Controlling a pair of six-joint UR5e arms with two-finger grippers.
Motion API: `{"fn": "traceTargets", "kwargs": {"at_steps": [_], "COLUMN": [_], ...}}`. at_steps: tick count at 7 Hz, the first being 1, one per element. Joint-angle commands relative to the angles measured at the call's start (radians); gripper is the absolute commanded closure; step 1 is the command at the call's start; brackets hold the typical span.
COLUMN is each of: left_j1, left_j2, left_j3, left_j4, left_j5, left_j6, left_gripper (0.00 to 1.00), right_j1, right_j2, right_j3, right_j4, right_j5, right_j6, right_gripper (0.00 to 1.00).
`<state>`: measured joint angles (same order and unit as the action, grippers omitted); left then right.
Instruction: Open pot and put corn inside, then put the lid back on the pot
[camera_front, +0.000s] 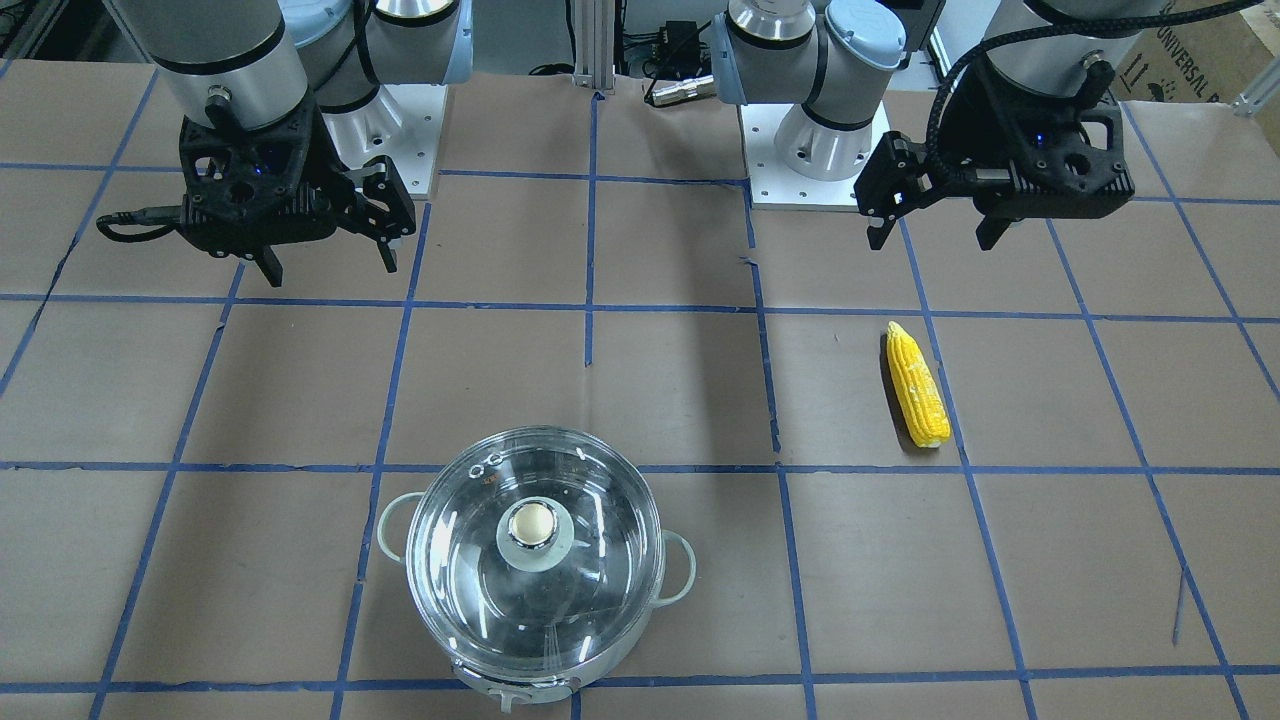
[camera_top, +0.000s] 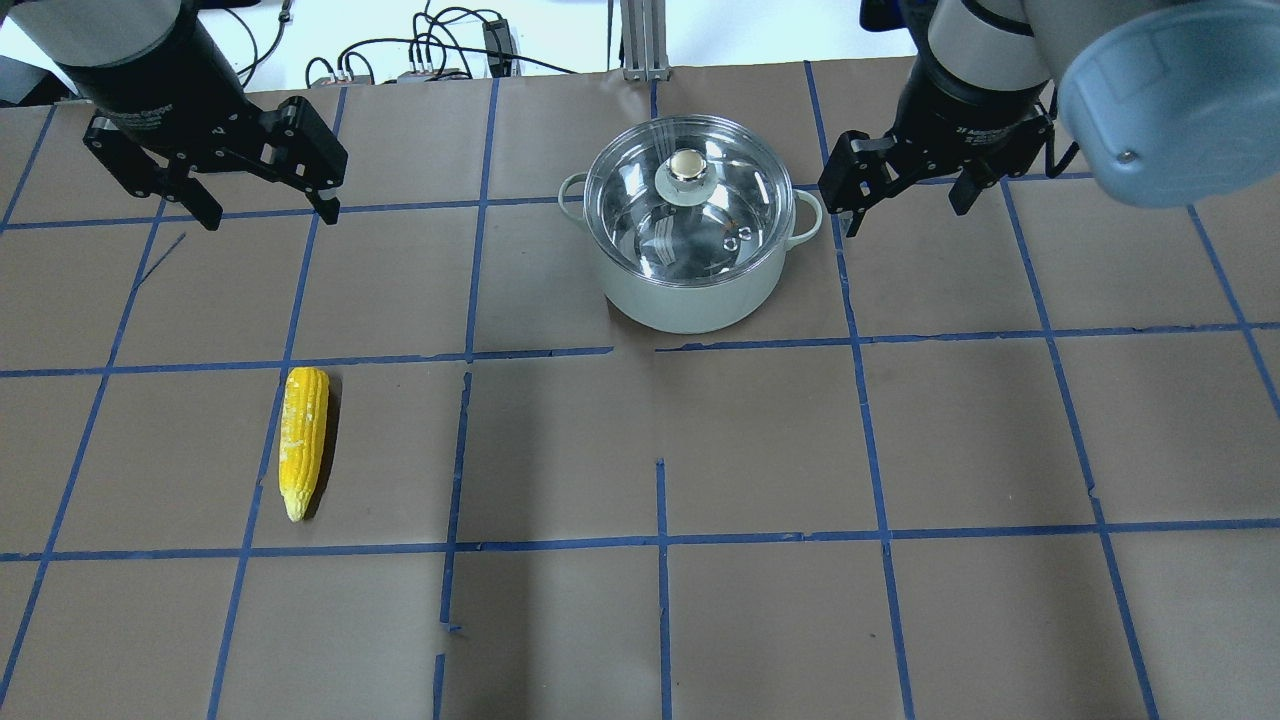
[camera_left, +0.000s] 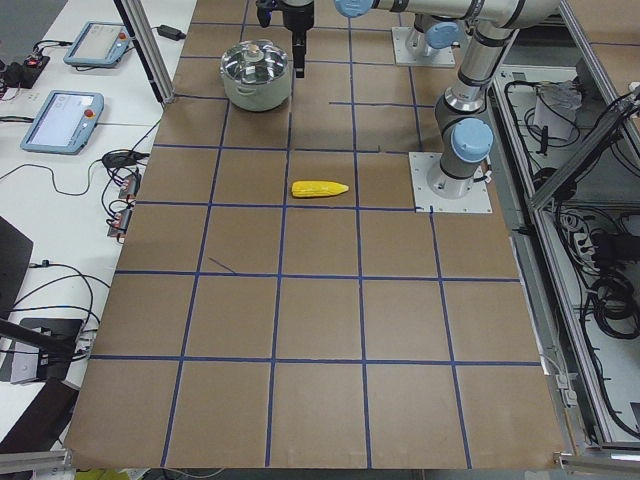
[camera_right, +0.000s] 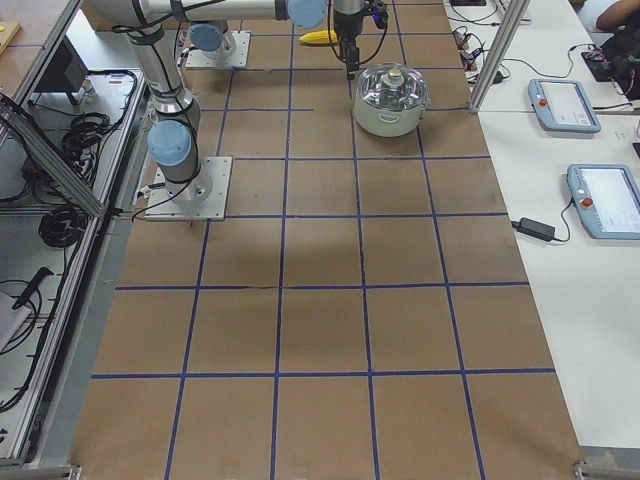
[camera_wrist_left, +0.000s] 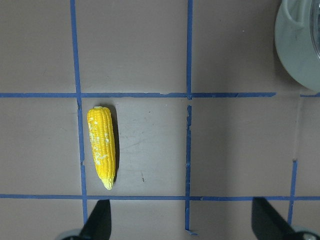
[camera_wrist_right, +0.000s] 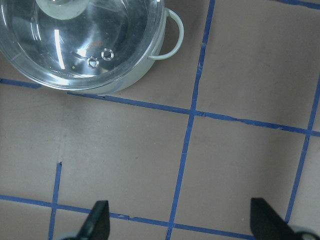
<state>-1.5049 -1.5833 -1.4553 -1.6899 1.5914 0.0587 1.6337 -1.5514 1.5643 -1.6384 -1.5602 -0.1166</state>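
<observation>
The mint-green pot (camera_top: 690, 295) stands at the table's far middle with the glass lid (camera_top: 735, 215) closed on it, knob (camera_top: 687, 166) up. The corn (camera_top: 303, 440) lies flat on the left half, its tip toward the robot. My left gripper (camera_top: 272, 217) hangs open and empty above the table, beyond the corn. My right gripper (camera_top: 905, 215) hangs open and empty just right of the pot's handle. The left wrist view shows the corn (camera_wrist_left: 102, 147) and the pot's edge (camera_wrist_left: 300, 45). The right wrist view shows the lid (camera_wrist_right: 115, 30) and the pot's handle (camera_wrist_right: 173, 35).
The table is brown paper with a grid of blue tape lines (camera_top: 660, 540). The arms' white base plates (camera_front: 815, 170) stand at the robot's side. Side benches hold tablets (camera_left: 62, 118) and cables beyond the table's far edge.
</observation>
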Motion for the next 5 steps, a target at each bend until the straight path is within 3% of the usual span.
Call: {"fn": "traceTargets", "kwargs": {"at_steps": [1, 3, 5], "left_j1": [0.0, 0.003, 0.003], "left_j2": [0.002, 0.002, 0.0], "left_j3": [-0.002, -0.004, -0.005], "left_j4": [0.003, 0.006, 0.006], "left_j5": [-0.001, 0.001, 0.001], "left_j6": [0.004, 0.004, 0.007], "left_gripper": [0.0, 0.0, 0.0], "right_j1": [0.0, 0.015, 0.133], "right_j2": [0.002, 0.034, 0.242], "right_j3": [-0.001, -0.044, -0.259], "right_j4": [-0.015, -0.035, -0.029], "right_j5": [0.002, 0.014, -0.006], "right_j6": [0.003, 0.02, 0.092], "right_gripper": [0.01, 0.01, 0.01]}}
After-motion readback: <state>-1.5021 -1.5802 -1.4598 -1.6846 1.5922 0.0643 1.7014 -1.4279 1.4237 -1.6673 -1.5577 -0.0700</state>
